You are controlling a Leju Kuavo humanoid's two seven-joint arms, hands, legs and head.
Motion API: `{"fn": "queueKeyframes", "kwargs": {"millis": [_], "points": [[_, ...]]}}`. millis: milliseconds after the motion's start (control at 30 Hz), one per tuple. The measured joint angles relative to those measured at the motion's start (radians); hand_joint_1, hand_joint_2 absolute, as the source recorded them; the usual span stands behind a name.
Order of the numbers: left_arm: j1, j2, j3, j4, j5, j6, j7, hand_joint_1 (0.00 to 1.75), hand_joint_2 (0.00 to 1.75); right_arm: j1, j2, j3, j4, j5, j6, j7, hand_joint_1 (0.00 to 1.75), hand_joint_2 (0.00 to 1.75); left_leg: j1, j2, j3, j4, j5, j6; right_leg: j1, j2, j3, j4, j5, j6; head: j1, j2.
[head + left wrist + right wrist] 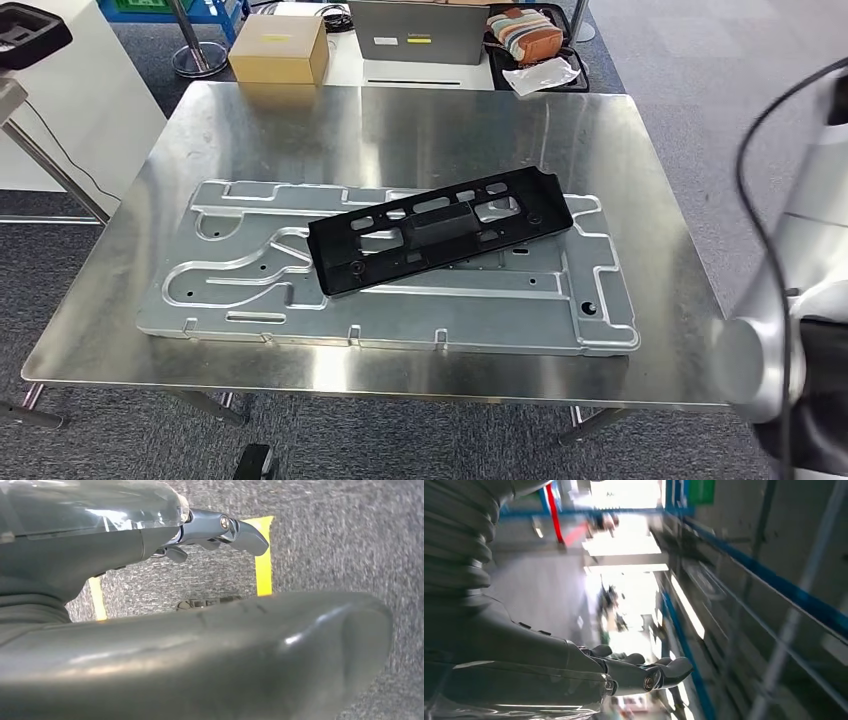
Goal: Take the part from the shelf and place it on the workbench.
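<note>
Black part (440,232) lies on the workbench (640,150) — both hands (220,532) (644,672) empty, fingers apart

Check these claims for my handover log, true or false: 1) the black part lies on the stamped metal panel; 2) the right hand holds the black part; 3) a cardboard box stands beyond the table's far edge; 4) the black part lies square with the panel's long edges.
1) True: the black part rests on the stamped metal panel.
2) False: the right hand holds nothing, its fingers apart.
3) True: the cardboard box stands past the table.
4) False: it lies skewed across the panel.
</note>
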Motion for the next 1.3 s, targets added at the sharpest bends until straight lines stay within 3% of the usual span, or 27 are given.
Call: {"fn": "queueKeyframes", "kwargs": {"millis": [67, 133, 233, 267, 333, 400, 500, 600, 700, 867, 967, 1133, 1200, 1300], "points": [[0.007, 0.000, 0.012, 0.000, 0.010, 0.005, -0.001, 0.00, 0.00, -0.006, -0.138, -0.020, 0.034, -0.055, 0.007, -0.013, 0.00, 1.75, 0.001, -0.005, 0.002, 0.002, -0.002, 0.004, 0.001, -0.006, 0.004, -0.003, -0.003, 0.003, 0.000, 0.000], [0.013, -0.001, 0.024, 0.000, 0.017, 0.010, 0.003, 0.00, 0.00, 0.054, -0.293, -0.078, 0.078, -0.164, 0.016, -0.048, 0.00, 1.75, 0.005, -0.014, 0.008, 0.003, -0.006, 0.008, 0.005, -0.015, 0.016, -0.010, -0.007, 0.007, 0.000, 0.000], [0.023, -0.006, 0.040, 0.001, 0.024, 0.014, 0.009, 0.00, 0.00, 0.353, -0.504, -0.319, 0.153, -0.379, 0.062, -0.145, 0.00, 1.75, 0.019, -0.033, 0.023, 0.002, -0.017, 0.009, 0.019, -0.033, 0.051, -0.029, -0.015, 0.008, 0.000, 0.000], [0.027, -0.007, 0.046, 0.001, 0.025, 0.015, 0.010, 0.00, 0.00, 0.478, -0.540, -0.436, 0.177, -0.434, 0.081, -0.176, 0.00, 1.75, 0.021, -0.037, 0.027, 0.002, -0.021, 0.009, 0.022, -0.037, 0.060, -0.033, -0.018, 0.009, 0.001, 0.000], [0.032, -0.009, 0.054, 0.002, 0.028, 0.015, 0.011, 0.00, 0.00, 0.693, -0.554, -0.678, 0.220, -0.488, 0.084, -0.212, 0.00, 1.75, 0.021, -0.040, 0.031, 0.001, -0.025, 0.009, 0.021, -0.038, 0.067, -0.036, -0.021, 0.009, 0.001, 0.000], [0.032, -0.009, 0.060, 0.003, 0.027, 0.015, 0.013, 0.00, 0.00, 0.852, -0.512, -0.881, 0.271, -0.485, 0.045, -0.233, 0.00, 1.75, 0.019, -0.037, 0.034, -0.001, -0.029, 0.008, 0.020, -0.034, 0.068, -0.036, -0.023, 0.009, 0.001, 0.000], [0.030, -0.011, 0.069, 0.003, 0.021, 0.015, 0.016, 0.00, 0.00, 1.009, -0.394, -1.102, 0.368, -0.442, -0.031, -0.272, 0.00, 1.75, 0.018, -0.029, 0.040, -0.003, -0.033, 0.007, 0.018, -0.025, 0.068, -0.036, -0.025, 0.008, 0.001, 0.000], [0.027, -0.012, 0.072, 0.003, 0.019, 0.015, 0.018, 0.00, 0.00, 1.091, -0.284, -1.240, 0.438, -0.417, -0.067, -0.299, 0.00, 1.75, 0.013, -0.021, 0.046, -0.008, -0.034, 0.007, 0.013, -0.017, 0.067, -0.034, -0.027, 0.007, 0.001, 0.000], [0.024, -0.011, 0.073, 0.003, 0.015, 0.015, 0.020, 0.00, 0.00, 1.133, -0.224, -1.325, 0.467, -0.394, -0.077, -0.277, 0.00, 1.75, 0.007, -0.011, 0.053, -0.014, -0.034, 0.006, 0.008, -0.008, 0.066, -0.032, -0.028, 0.006, 0.001, 0.000], [0.020, -0.011, 0.074, 0.003, 0.011, 0.015, 0.021, 0.00, 0.00, 1.164, -0.183, -1.383, 0.480, -0.368, -0.092, -0.223, 0.00, 1.75, 0.006, 0.000, 0.059, -0.016, -0.036, 0.005, 0.007, 0.002, 0.066, -0.031, -0.029, 0.005, 0.001, 0.000], [0.017, -0.011, 0.075, 0.003, 0.011, 0.012, 0.020, 0.00, 0.00, 1.174, -0.138, -1.396, 0.502, -0.320, -0.157, -0.150, 0.00, 1.75, 0.007, 0.001, 0.060, -0.016, -0.036, 0.005, 0.008, 0.004, 0.067, -0.031, -0.029, 0.005, 0.000, 0.000], [0.013, -0.014, 0.081, 0.003, 0.012, 0.010, 0.005, 0.00, 0.00, 1.169, 0.028, -1.404, 0.686, -0.197, -0.264, -0.048, 0.00, 1.75, 0.009, 0.002, 0.061, -0.016, -0.036, 0.004, 0.010, 0.005, 0.068, -0.030, -0.029, 0.004, 0.000, 0.000], [0.012, -0.014, 0.082, 0.003, 0.005, 0.010, 0.002, 0.00, 0.00, 1.165, 0.111, -1.398, 0.761, -0.089, -0.269, 0.053, 0.00, 1.75, 0.006, 0.002, 0.061, -0.015, -0.038, 0.007, 0.007, 0.005, 0.069, -0.033, -0.028, 0.004, 0.000, 0.000], [0.010, -0.015, 0.081, 0.003, -0.017, 0.004, 0.003, 0.00, 0.00, 1.159, 0.228, -1.351, 0.852, 0.135, -0.265, 0.254, 0.00, 1.75, 0.007, 0.006, 0.076, -0.045, -0.020, 0.022, 0.004, 0.004, 0.080, -0.045, -0.025, 0.010, 0.000, 0.000]]}}
